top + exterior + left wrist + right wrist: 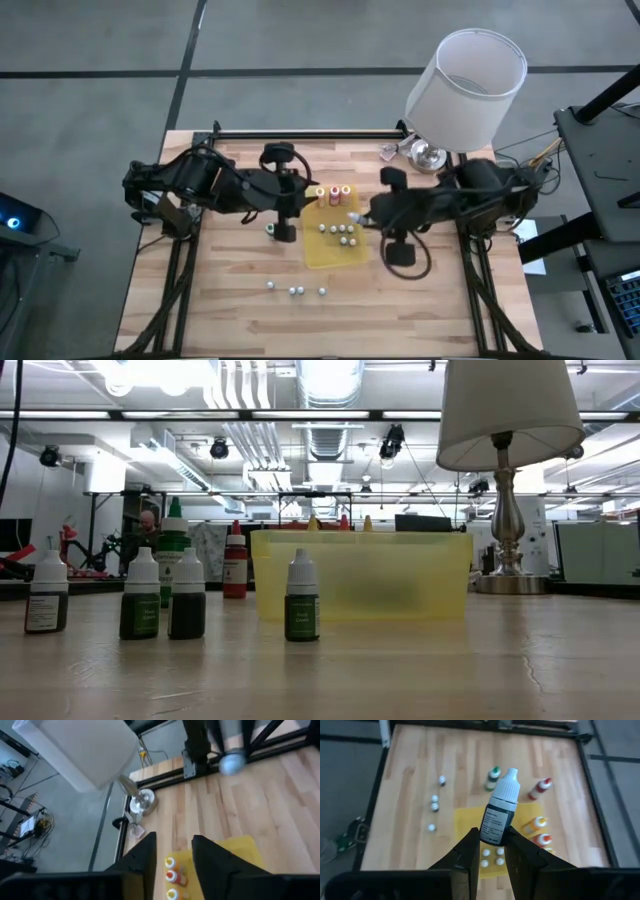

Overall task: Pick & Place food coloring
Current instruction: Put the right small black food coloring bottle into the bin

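Yellow bin (pixel 335 245) holds several small bottles (pixel 340 232); right gripper (pixel 492 845) above it pinches a white-capped bottle (pixel 500 815), left gripper (pixel 172 852) hovers with fingers spread over the bin's far edge

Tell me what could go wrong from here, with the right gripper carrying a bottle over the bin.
1. The right gripper pinches the white-capped bottle only by its base, tilted; it may slip or land on its side.
2. Small bottles already crowd the yellow bin; lowering could knock them over.
3. The left gripper, open, hovers by the orange bottles nearby, so the arms could clash.
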Robot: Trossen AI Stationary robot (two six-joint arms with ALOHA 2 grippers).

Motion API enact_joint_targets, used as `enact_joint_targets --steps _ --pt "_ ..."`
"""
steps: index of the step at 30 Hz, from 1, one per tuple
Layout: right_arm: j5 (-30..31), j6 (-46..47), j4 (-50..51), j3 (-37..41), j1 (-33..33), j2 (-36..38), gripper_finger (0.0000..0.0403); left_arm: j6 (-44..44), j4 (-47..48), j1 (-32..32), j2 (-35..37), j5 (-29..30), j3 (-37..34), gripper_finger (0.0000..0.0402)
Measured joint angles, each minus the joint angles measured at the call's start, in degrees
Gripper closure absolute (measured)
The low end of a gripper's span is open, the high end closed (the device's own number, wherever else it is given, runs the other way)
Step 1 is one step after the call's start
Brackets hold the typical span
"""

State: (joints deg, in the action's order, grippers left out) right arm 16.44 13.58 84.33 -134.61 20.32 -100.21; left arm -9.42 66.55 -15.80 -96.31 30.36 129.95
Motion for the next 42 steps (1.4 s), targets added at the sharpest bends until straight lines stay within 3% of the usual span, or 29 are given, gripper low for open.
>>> enact_joint_targets --steps 6,13,20,26,42 --pt "0.26 -0.52 0.42 0.0 -2.19 2.4 0.0335 -3.59 -5.35 0.12 0.0 -1.94 0.0 0.0267" --pt "0.27 -2.67 0.79 0.0 -4.31 3.09 0.0335 -10.34 -12.21 0.12 -0.9 -3.81 0.0 0.0262" --pt "0.14 -7.33 0.72 0.0 -4.53 1.95 0.0335 -10.03 -13.63 0.21 -2.71 -4.06 0.0 0.0262" --pt "0.04 -9.59 0.3 0.02 -4.51 0.75 0.0335 -5.43 -14.82 0.51 -4.08 -10.0 0.0 0.0261" --pt "-2.25 -12.72 -4.76 0.07 -4.48 0.34 0.0335 -0.79 -16.42 0.8 -4.22 -11.64 -2.47 0.0261"
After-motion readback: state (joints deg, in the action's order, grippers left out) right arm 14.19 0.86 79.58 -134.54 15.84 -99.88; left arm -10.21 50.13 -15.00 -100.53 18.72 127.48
